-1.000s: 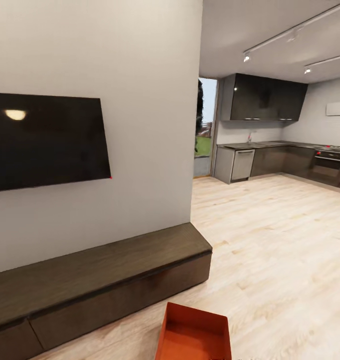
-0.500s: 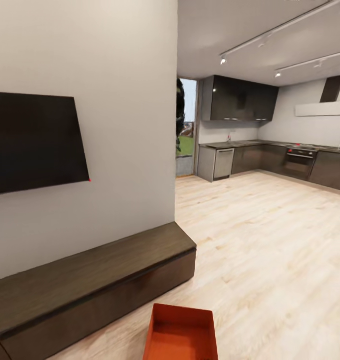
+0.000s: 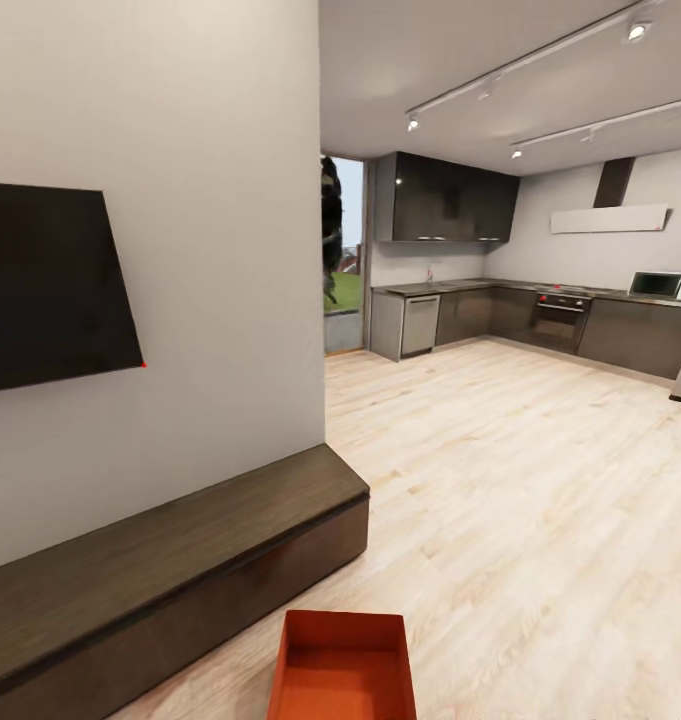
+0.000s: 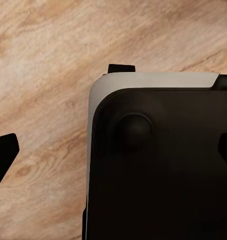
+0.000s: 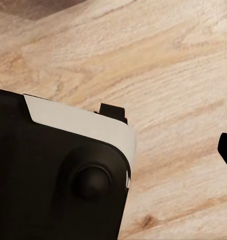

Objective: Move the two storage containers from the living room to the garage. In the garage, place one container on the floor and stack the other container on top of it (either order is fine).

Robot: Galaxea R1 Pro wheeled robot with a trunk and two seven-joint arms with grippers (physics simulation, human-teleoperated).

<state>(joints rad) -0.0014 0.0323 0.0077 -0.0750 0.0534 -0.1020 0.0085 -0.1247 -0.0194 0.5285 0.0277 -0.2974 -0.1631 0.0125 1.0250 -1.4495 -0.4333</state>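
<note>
You're in the living room, facing the TV wall w/ the open kitchen (image 3: 540, 310) beyond. One storage container (image 3: 343, 668) sits low in front of you, over the wood floor (image 3: 520, 500), just beside the end of the dark low cabinet (image 3: 180, 560); whether it's carried or on the floor, can't tell. Wrist cams look down on your base (image 4: 158, 160) and planks; finger tips barely peek in, so can't tell either gripper's state. Risk: swing too tight and the bin or base clips the cabinet corner.
</note>
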